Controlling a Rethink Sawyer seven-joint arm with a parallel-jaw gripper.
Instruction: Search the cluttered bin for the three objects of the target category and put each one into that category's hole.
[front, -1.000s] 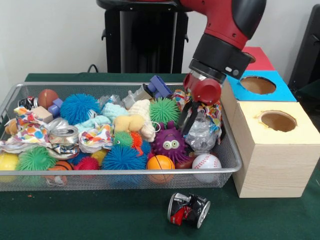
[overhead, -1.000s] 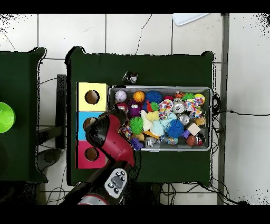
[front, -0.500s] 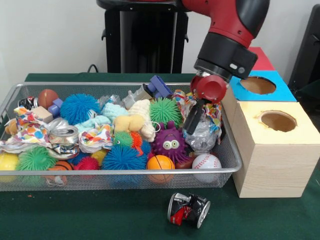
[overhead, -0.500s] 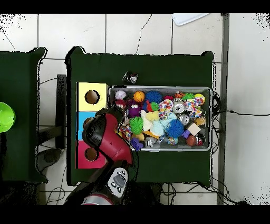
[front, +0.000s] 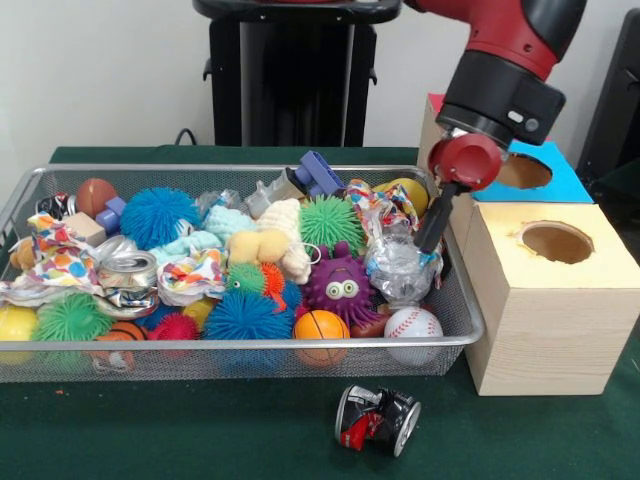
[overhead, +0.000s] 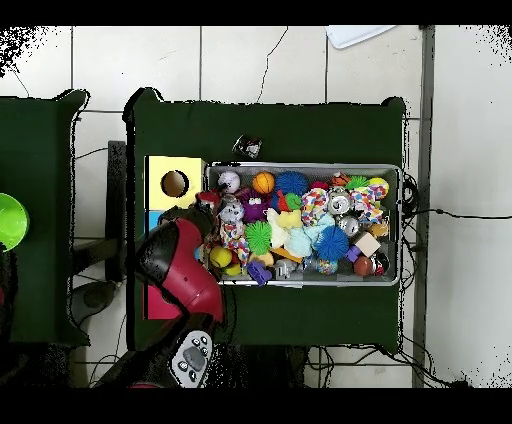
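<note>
A crumpled see-through plastic bottle (front: 398, 268) lies in the right end of the silver wire-mesh bin (front: 250, 343), beside a purple monster toy and above a baseball. My gripper (front: 430, 232) hangs from the red wrist, tilted, with its tip at the bottle's upper right edge, close to the bin's right wall. In the overhead view the gripper (overhead: 208, 200) is at the bin's (overhead: 300, 166) left end, next to the boxes. The red-topped box (overhead: 153, 303) is mostly covered by my arm and its hole is hidden.
The yellow-topped box (front: 555, 300) and the blue-topped box (front: 560, 185) stand right of the bin, holes open. A crushed can (front: 377, 418) lies on the green table in front of the bin. The bin holds spiky balls, polka-dot paper wads, cans, blocks and sports balls.
My arm has swung right and a little up, from over the bottle towards the boxes. The bottle has stayed in place. A yellow ball behind it now shows.
</note>
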